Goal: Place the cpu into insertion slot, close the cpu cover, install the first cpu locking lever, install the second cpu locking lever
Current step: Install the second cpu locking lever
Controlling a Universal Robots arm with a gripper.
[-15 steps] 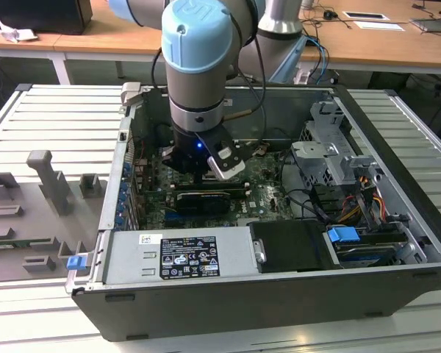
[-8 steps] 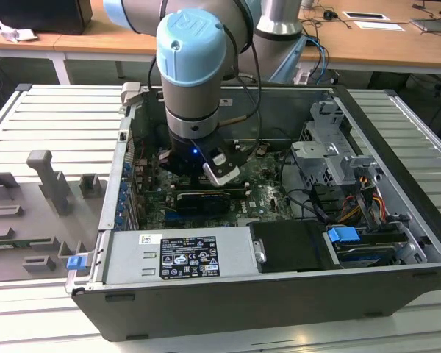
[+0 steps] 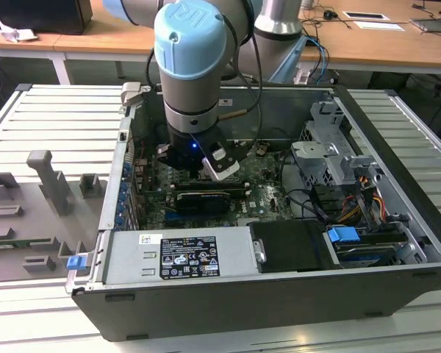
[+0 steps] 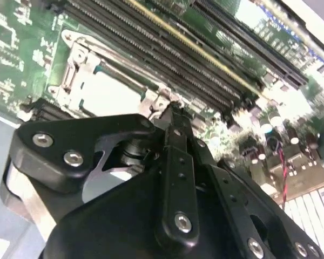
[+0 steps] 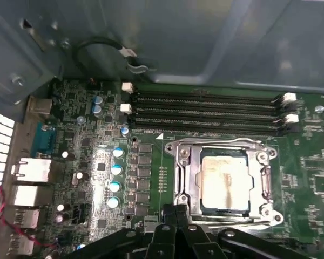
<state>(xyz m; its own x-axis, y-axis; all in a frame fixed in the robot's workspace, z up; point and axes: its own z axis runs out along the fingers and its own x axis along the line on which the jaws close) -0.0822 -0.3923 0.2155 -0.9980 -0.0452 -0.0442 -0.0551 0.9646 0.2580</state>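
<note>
Across the exterior view's left, at nine o'clock from the arm (image 3: pixel 195 66), you have grey fixture blocks (image 3: pixel 51 184) on the ribbed metal counter (image 3: pixel 51 110). The open computer case (image 3: pixel 397 176) lies beside them, with its power supply (image 3: pixel 180 254) along the near wall at six o'clock. The arm reaches straight down into the case over the green motherboard (image 3: pixel 268 195). A silver drive cage (image 3: pixel 331 147) stands at three o'clock from it, and a blue connector (image 3: pixel 343 237) lies at about four o'clock.

Your first wrist view shows rear ports (image 5: pixel 29 170), then a column of blue-topped capacitors (image 5: pixel 116 170), then the socket area beside four long memory slots (image 5: pixel 205 110). The cpu (image 5: pixel 224 181) lies flat inside the insertion slot (image 5: pixel 203 204), its pale metal top facing up. The cpu cover (image 5: pixel 186 162) frames it, lying down around the chip rather than standing up. You cannot tell from either wrist view whether the levers are latched.

Your claw (image 5: pixel 174 213) is pinched narrow, fingertips drawn together with nothing visible between them. It sits just beside the cover's edge, touching or nearly so.
</note>
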